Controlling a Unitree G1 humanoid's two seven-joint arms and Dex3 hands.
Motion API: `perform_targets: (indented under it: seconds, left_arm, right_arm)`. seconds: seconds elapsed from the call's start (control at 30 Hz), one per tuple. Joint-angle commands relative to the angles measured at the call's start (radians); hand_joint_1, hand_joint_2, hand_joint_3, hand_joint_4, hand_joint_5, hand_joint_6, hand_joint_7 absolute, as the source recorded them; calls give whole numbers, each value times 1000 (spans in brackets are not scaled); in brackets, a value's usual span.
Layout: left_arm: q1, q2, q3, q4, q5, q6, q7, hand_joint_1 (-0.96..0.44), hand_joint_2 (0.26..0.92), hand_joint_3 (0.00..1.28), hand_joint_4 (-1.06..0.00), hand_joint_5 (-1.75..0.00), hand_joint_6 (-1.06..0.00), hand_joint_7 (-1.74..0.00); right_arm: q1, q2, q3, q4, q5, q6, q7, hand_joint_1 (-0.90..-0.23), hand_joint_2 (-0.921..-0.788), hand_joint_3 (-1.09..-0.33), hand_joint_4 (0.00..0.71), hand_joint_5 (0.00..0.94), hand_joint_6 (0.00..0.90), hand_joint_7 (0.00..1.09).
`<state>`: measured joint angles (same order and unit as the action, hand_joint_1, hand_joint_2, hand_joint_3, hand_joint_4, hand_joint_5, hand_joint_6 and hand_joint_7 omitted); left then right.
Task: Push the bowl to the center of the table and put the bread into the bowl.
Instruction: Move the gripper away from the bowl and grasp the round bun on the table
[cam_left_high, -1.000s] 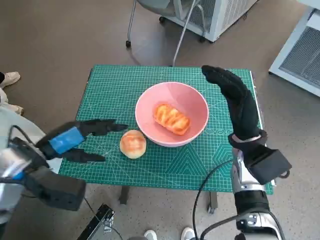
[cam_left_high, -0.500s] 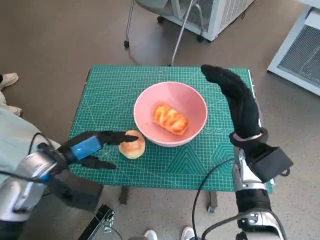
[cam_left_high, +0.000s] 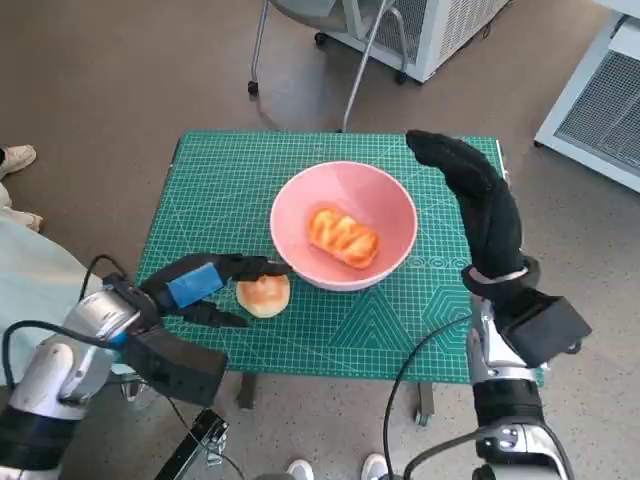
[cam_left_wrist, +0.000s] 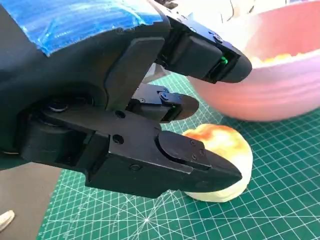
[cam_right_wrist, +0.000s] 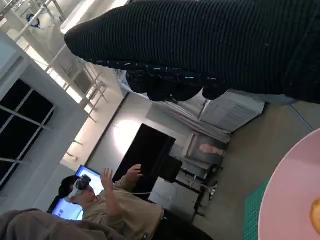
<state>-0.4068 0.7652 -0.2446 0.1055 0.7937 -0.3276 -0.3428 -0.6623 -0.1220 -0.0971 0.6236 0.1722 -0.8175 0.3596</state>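
Head view: a round bun (cam_left_high: 264, 295) is seen on the mat (cam_left_high: 220, 180) just left of centre frame, beside the bowl (cam_left_high: 344, 226), which is near the table's middle and already holds one loaf (cam_left_high: 343, 237). A second ago the left hand (cam_left_high: 205, 283) was well to the bun's left; it has since been brought over it, fingers spread above and below, nothing yet gripped. A grasp seems imminent. The right hand (cam_left_high: 478, 200) is held released at the bowl's right, its position unchanged.

Left hand (cam_left_high: 200, 285) low, fingers (cam_left_wrist: 200, 162) spread forward; right hand (cam_left_high: 475, 195) raised, extended flat.
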Motion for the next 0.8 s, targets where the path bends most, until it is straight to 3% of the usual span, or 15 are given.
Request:
perform_targets:
  seconds: [0.03, 0.33, 0.53, 0.57, 0.6, 0.63, 0.67, 0.77, 0.8]
  left_arm:
    - [-32, -20, -27, 41, 23, 7, 19, -136, 834, 3, -431, 0, -566, -2]
    - [-92, -60, -78, 147, 63, 11, 60, -137, 838, 3, -453, -12, -578, -8]
    - [-130, -78, -111, 246, 82, -20, 133, -36, 882, 11, -638, -55, -731, -63]
    - [-136, -79, -116, 261, 85, -26, 145, -151, 896, 63, -701, -68, -678, -515]
    - [-144, -79, -125, 280, 91, -33, 157, -191, 901, 88, -724, -72, -652, -684]
    - [-150, -78, -131, 295, 95, -39, 167, -122, 908, 109, -637, -499, -656, -880]
    - [-156, -77, -139, 312, 99, -46, 176, -77, 913, 126, -576, -778, -654, -1011]
    - [-173, -72, -158, 352, 108, -65, 197, -24, 918, 131, -513, -1154, -676, -1095]
    - [-180, -70, -167, 366, 114, -69, 201, -19, 919, 130, -508, -1194, -679, -1096]
  right_arm:
    - [29, -7, -4, -7, 15, 21, 11, -468, -921, -592, 471, 6, 147, 881]
    - [34, -5, -4, -21, 13, 34, 6, -466, -921, -592, 469, 5, 145, 882]
    - [40, -5, -4, -33, 12, 42, 4, -459, -921, -593, 470, 5, 144, 882]
    - [40, -4, -4, -34, 12, 43, 3, -457, -921, -594, 470, 5, 144, 882]
    - [40, -4, -4, -34, 13, 45, 4, -456, -921, -594, 470, 5, 144, 882]
    - [41, -4, -4, -35, 12, 46, 3, -455, -921, -594, 470, 5, 144, 882]
    - [40, -4, -5, -34, 13, 46, 4, -455, -921, -593, 470, 5, 144, 882]
    - [39, -3, -6, -30, 14, 47, 5, -456, -921, -592, 470, 5, 143, 882]
    - [39, -3, -6, -29, 14, 47, 4, -456, -921, -592, 470, 5, 143, 882]
